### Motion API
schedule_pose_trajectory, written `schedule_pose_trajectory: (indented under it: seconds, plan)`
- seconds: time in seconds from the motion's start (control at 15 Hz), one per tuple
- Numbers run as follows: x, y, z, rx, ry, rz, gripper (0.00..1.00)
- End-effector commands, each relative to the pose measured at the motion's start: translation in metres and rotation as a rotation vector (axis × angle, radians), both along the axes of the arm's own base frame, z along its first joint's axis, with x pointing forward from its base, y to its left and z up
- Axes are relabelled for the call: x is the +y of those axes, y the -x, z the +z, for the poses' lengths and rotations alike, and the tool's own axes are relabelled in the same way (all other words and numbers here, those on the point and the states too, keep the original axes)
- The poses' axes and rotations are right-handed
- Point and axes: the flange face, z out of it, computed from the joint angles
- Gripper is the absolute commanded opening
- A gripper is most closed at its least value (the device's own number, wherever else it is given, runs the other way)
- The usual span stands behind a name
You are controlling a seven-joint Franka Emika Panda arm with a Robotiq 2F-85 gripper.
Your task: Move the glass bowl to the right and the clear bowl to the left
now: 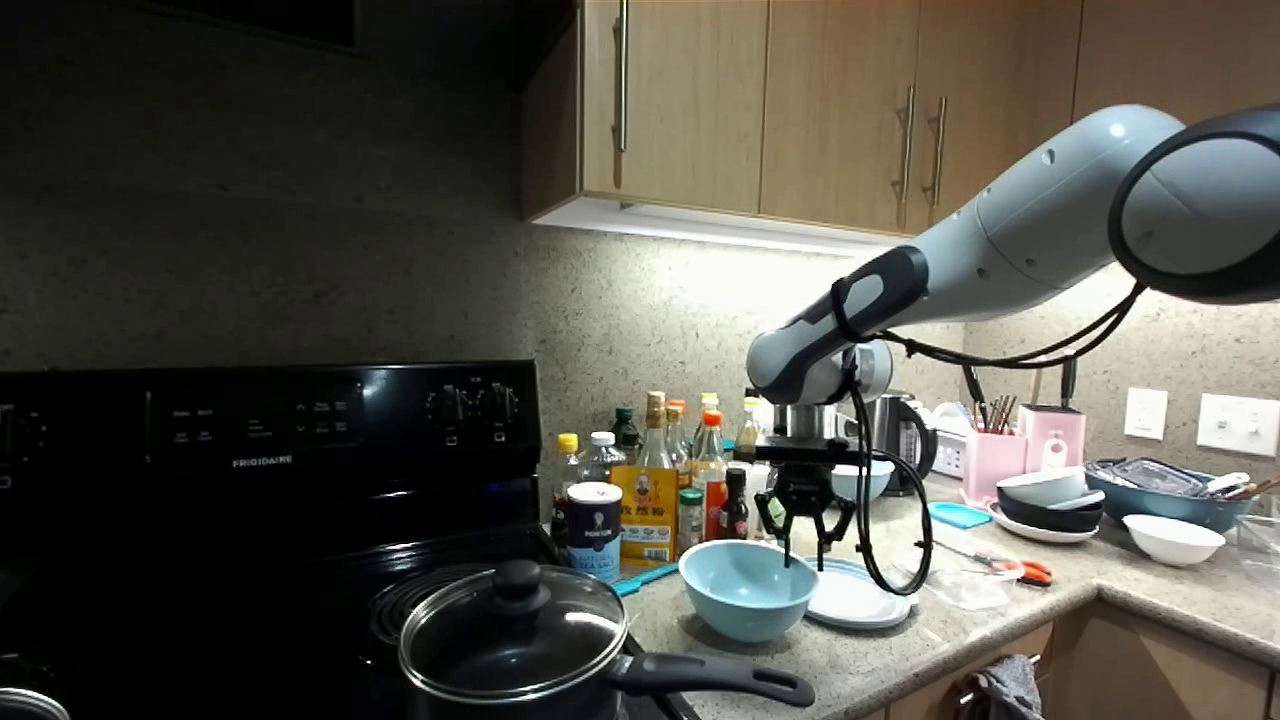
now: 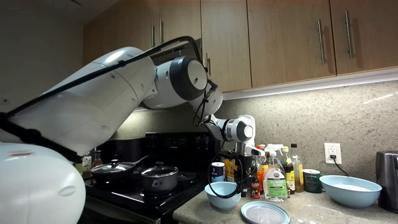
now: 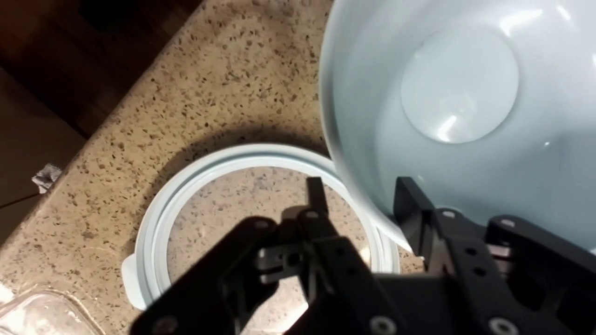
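Clear bowl (image 3: 44, 316), perhaps, partly outside wrist view

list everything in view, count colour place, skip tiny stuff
glass bowl: 1, light blue, near stove
flat lid: 1, pale blue, beside glass bowl
clear bowl: 1, colourless, near lid
second bowl: 1, light blue, beside kettle
kettle: 1, dark grey, by wall
bottles: many, mixed colours, along wall
salt canister: 1, blue, beside bottles
lidded pans: at least 2, dark, stove
stove: 1, black, beside counter
stacked dishes: several, white and black, counter corner
white bowl: 1, white, near dishes
tub: 1, blue, behind white bowl
holders: 2, pink, by wall
cabinets: several, light wood, overhead
arm: 1, white and grey, above counter
gripper: 1, black, open across glass bowl's rim
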Motion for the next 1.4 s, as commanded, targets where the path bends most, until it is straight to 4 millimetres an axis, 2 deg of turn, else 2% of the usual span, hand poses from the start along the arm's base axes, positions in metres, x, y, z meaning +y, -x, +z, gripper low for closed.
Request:
schedule_pose_trajectory:
  seconds: [0.0, 0.07, 0.13, 0.2, 0.27, 0.33, 0.67, 0.93, 1.0, 1.13, 1.33]
  plan:
    - [-0.001, -0.001, 0.008, 0.01, -0.049, 0.035, 0.13]
    - [0.003, 0.001, 0.009, 0.041, -0.034, 0.051, 0.57]
    - [0.006, 0.003, 0.01, 0.057, -0.022, 0.064, 0.53]
    - [0.003, 0.001, 0.005, 0.031, -0.013, 0.025, 0.3]
    - [0.005, 0.001, 0.007, 0.04, -0.015, 0.03, 0.37]
    - [0.007, 0.001, 0.008, 0.043, -0.016, 0.033, 0.67]
    - [0.002, -0.002, -0.009, 0.083, -0.029, 0.134, 0.98]
    - [-0.004, -0.006, -0.025, 0.115, -0.036, 0.182, 1.0]
    - [-0.005, -0.007, -0.027, 0.121, -0.04, 0.179, 0.75]
    - [-0.007, -0.01, -0.029, 0.12, -0.037, 0.166, 0.73]
    - [-0.01, -0.013, -0.03, 0.114, -0.04, 0.148, 0.52]
